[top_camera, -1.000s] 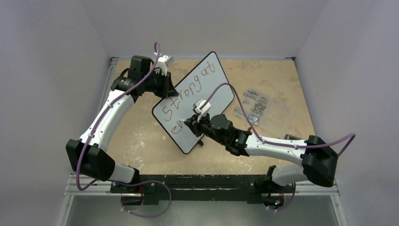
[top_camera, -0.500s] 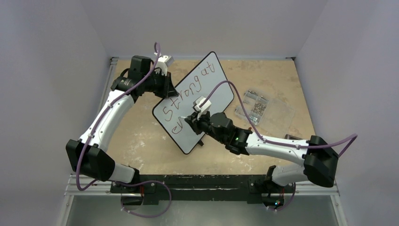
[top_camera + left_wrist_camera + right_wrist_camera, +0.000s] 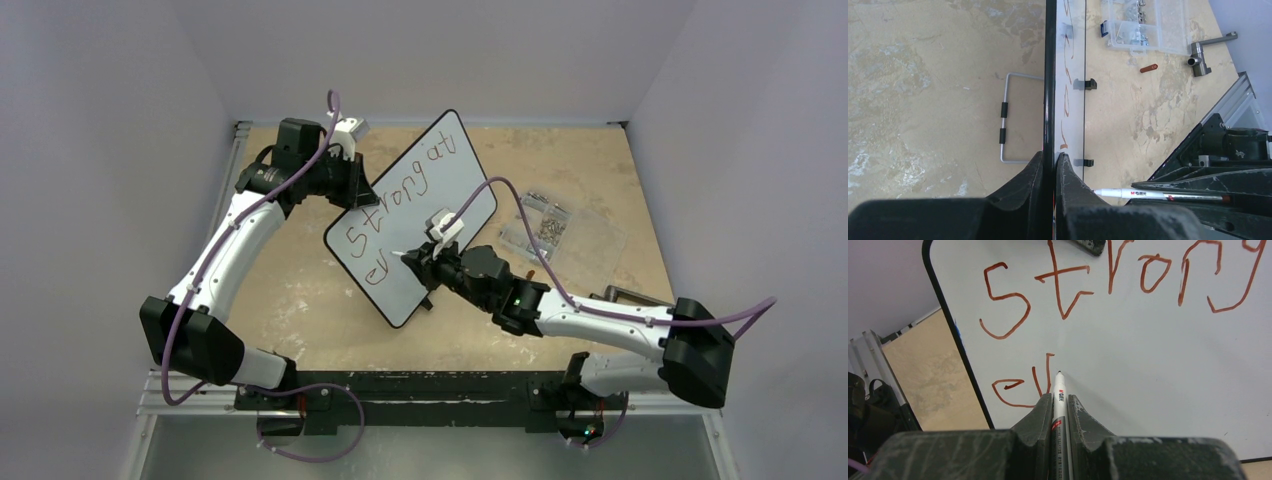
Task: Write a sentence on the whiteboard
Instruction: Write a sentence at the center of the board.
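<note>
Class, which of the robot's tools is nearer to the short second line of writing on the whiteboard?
Right. The right tool holds the marker with its tip just beside those letters; the left tool clamps the whiteboard's edge, beyond the first line.

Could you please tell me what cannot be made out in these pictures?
Right wrist view: the frame edge cuts off the first line of the sentence; whether the tip of the marker touches the whiteboard is unclear.
Top view: the right claw and marker cover part of the whiteboard just past the second line.
Left wrist view: the whiteboard, pinched by the left claw, is edge-on, so the writing is unreadable.
</note>
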You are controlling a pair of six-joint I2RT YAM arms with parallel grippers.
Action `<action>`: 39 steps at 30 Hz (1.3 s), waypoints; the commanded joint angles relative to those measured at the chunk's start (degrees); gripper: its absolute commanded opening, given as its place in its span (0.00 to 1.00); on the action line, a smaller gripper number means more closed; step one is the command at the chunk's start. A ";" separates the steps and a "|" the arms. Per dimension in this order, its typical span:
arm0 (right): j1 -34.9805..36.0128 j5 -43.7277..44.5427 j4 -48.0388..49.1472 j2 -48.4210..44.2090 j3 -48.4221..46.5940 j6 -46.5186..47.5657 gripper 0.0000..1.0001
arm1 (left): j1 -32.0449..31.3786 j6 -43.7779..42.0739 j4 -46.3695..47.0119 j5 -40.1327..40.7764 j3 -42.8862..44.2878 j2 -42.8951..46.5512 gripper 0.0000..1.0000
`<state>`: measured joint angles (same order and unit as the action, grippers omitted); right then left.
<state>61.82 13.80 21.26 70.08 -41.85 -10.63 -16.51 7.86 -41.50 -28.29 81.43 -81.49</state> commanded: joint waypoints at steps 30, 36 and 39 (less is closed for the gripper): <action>-0.21 -0.61 5.29 6.25 0.70 -1.51 0.00 | 0.60 -4.69 -0.50 9.99 0.05 1.50 0.00; -0.21 2.42 3.76 6.21 -0.17 -0.91 0.00 | 0.55 -4.69 -0.52 9.93 0.05 1.51 0.00; -0.23 3.58 3.03 6.21 -1.25 -0.56 0.00 | 0.60 -4.64 -0.52 9.92 0.05 1.51 0.00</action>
<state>61.87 13.10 25.06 75.48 -41.39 -11.57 -16.51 7.49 -41.54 -28.27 81.43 -81.49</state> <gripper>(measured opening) 0.090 0.069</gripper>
